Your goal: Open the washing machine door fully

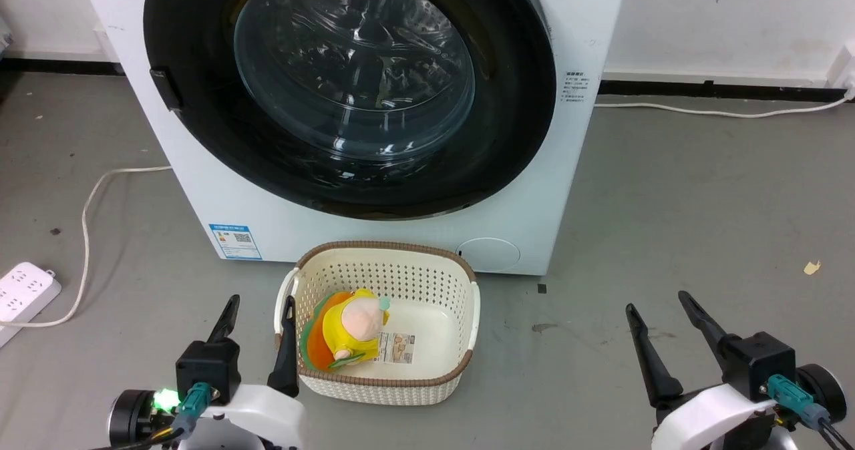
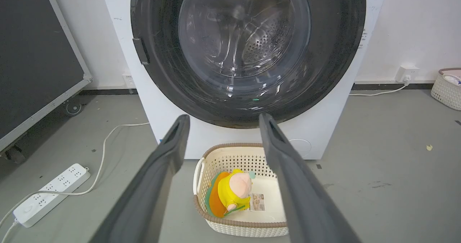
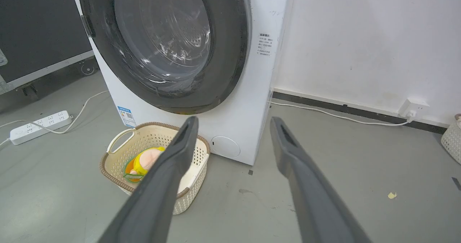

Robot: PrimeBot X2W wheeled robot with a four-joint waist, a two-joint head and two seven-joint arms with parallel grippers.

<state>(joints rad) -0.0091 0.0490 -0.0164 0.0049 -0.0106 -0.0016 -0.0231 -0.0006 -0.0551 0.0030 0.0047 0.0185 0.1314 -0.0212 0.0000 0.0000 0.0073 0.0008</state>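
**While the door lies shut, both grippers hang low and empty**

Where the head view looks down, the washing machine door [image 1: 347, 83] spans nearly the whole front of the white washing machine [image 1: 401, 240]. Its glossy black rim lies flat against the cabinet, and its latch tab [image 1: 165, 89] is on the rim's left edge.

The left gripper [image 1: 260, 301] sits at the lower left with its fingers spread and nothing between them. It is well short of the door. The right gripper [image 1: 656, 302] sits at the lower right over the grey floor [image 1: 701, 203], fingers likewise apart and empty.

A cream basket [image 1: 471, 323] stands on the floor just in front of the machine, below the door's bottom edge. A yellow and orange plush toy [image 1: 351, 330] lies in its left part. A white power strip [image 1: 23, 290] lies on the floor at the far left.
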